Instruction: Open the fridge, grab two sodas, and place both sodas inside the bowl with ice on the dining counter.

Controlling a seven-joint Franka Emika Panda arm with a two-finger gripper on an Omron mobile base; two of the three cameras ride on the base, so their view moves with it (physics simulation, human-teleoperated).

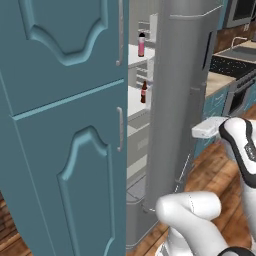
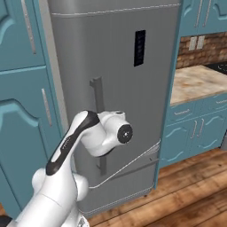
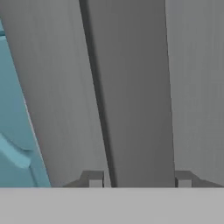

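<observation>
Fridge door (image 1: 175, 100) is seen swung partly open in the left base view; white shelves are exposed in the gap between it and the teal cabinet (image 1: 65, 125).

Left to right, left base view: teal cabinet, then pink soda (image 1: 141, 45) upright on an upper shelf, brown soda (image 1: 144, 92) upright on the shelf below, then the grey door edge, then the arm's white links at lower right.

Right base view: teal cabinet, door face with the long vertical handle (image 2: 98, 102), black display panel (image 2: 139, 48), beige countertop (image 2: 195, 82) further right. The wrist is parked right at the handle.

Hand view: handle (image 3: 131, 96) runs up the middle between the two fingertips (image 3: 92, 179), one tip on each side. Jaws are set narrowly apart, straddling the bar; whether the pads touch it can't be told. No firm clamp is evident.

Step in hand is judged to be the door opening, or release from the handle.

To do it well:
- door should be left wide enough for arm access to both shelves
- jaws should be spread clear of the bar before any pull-back
- retreat should be made straight off the handle, not sideways, so the door isn't dragged shut

Both sodas are well apart from the jaws, behind the door. Bowl and dining counter can't be placed from these views.
</observation>
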